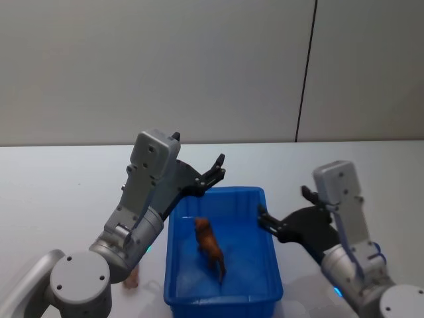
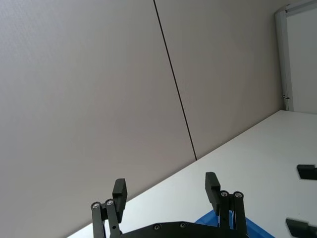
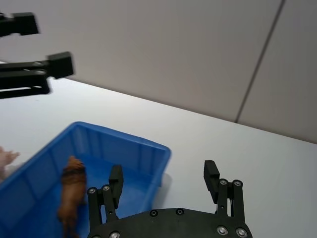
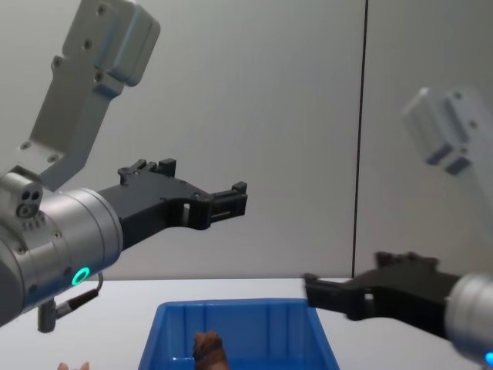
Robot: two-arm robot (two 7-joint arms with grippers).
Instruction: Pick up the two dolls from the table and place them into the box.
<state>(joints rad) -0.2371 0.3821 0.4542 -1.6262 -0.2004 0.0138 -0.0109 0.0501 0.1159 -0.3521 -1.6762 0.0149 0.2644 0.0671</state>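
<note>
The blue box (image 1: 218, 191) stands on the white table (image 1: 59, 192) in front of me. A reddish-brown doll (image 1: 210, 246) lies inside it, also seen as the brown doll (image 3: 72, 191) in the right wrist view. A peach doll (image 1: 132, 278) lies on the table left of the box, partly hidden behind my left arm. My left gripper (image 1: 218, 169) hovers open and empty above the box's far left corner. My right gripper (image 1: 265, 220) is open and empty over the box's right rim; its open fingers (image 3: 211, 173) have only the box's right edge and bare table between them.
A grey wall with a dark vertical seam (image 1: 306, 73) stands behind the table. Bare tabletop (image 1: 371, 159) lies to the right of the box and beyond it. The other arm's gripper (image 3: 39, 64) shows far off in the right wrist view.
</note>
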